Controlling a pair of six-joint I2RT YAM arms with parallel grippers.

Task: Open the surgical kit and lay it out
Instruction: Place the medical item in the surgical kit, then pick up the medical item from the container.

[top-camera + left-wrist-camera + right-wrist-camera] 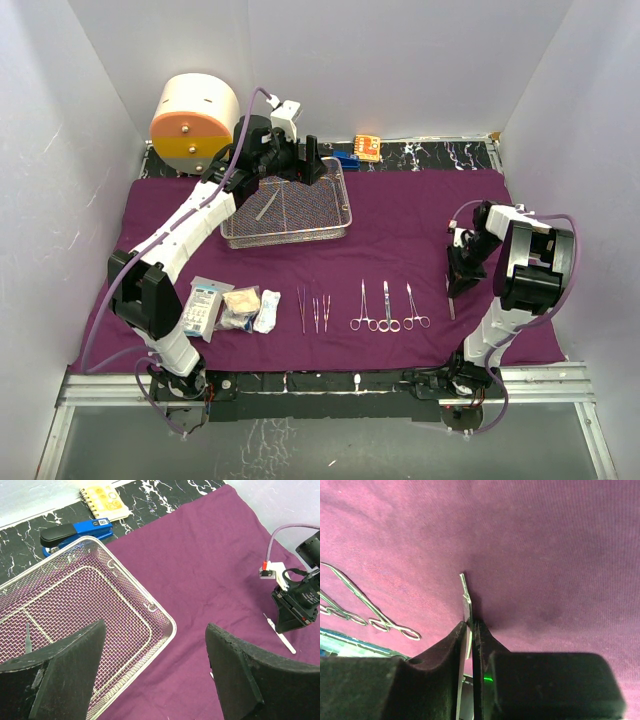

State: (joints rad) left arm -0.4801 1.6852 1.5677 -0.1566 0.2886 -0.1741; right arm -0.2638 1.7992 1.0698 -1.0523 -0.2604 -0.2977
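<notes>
Black fingers of the right gripper (470, 625) fill the close view. They pinch a thin scalpel (465, 597), and its tip touches the purple cloth (545, 555). I think this step is putting the scalpel down at the right end of the row. Next, the fingers need to let go gently and lift straight up, so the scalpel lies flat.

Near the middle, at the back, the left gripper (155, 625) hangs wide open and holds nothing, above the wire-mesh tray (75, 595). One grey tool (268, 205) lies in the tray — likely the next pick.

Near the arms lie two forceps (387, 318), a pair of scissors, three thin tweezers (316, 312), and packets and gauze (205, 305) — about four, hard to count.
</notes>
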